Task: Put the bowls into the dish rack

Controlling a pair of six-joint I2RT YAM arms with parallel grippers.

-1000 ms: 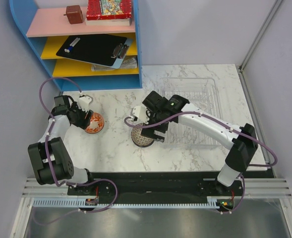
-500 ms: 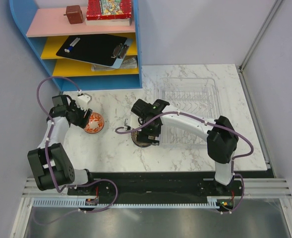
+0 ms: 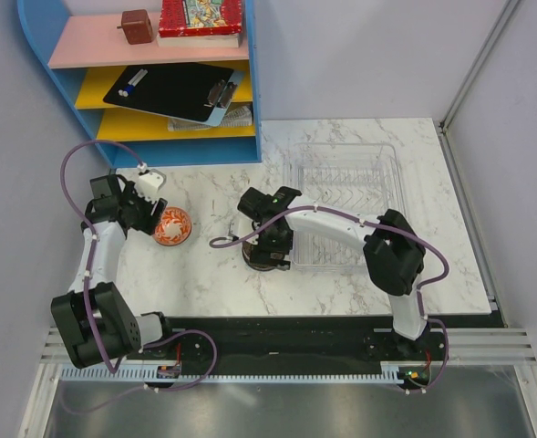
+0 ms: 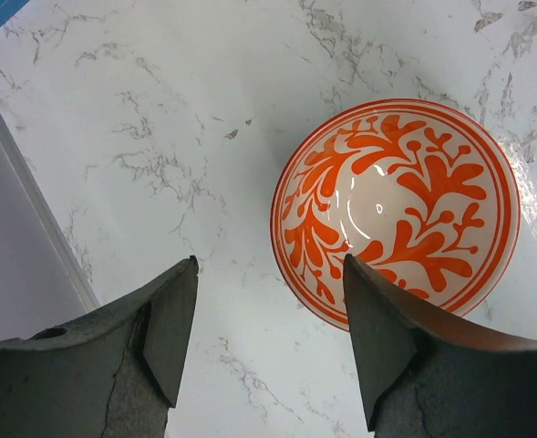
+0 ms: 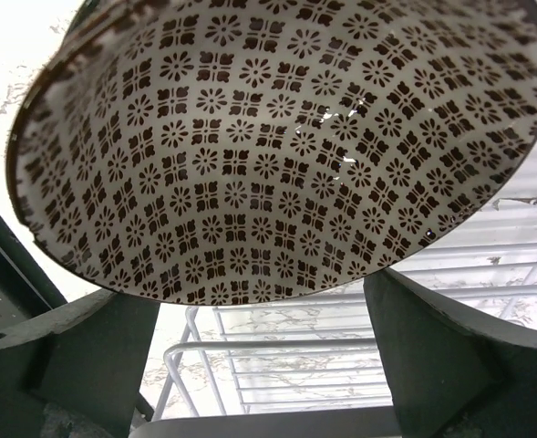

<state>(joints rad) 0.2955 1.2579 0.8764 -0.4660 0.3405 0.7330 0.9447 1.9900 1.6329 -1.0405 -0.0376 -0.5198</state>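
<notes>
An orange-red floral bowl [image 3: 171, 226] [image 4: 396, 210] sits upright on the marble. My left gripper [image 3: 152, 215] [image 4: 273, 333] hovers open at its left rim; bare marble and a slice of the bowl's left side show between the fingers, and the right finger [image 4: 387, 338] overlaps the rim's near edge. A brown-patterned bowl [image 3: 257, 260] [image 5: 277, 146] stands against the left side of the clear dish rack [image 3: 387, 182], mostly hidden under my right gripper [image 3: 270, 245] [image 5: 268, 351]. That gripper is wide open, its fingers at either side of the bowl's near rim. Rack wires [image 5: 341, 365] show between them.
A blue shelf unit [image 3: 254, 100] stands at the back left, holding a clipboard [image 3: 172, 91], a book and a small brown box. Grey walls close in on both sides. Purple cables loop beside each arm.
My right arm has swung left and down until its open gripper covers the patterned bowl. The left gripper has drawn back slightly to the left of the orange bowl.
</notes>
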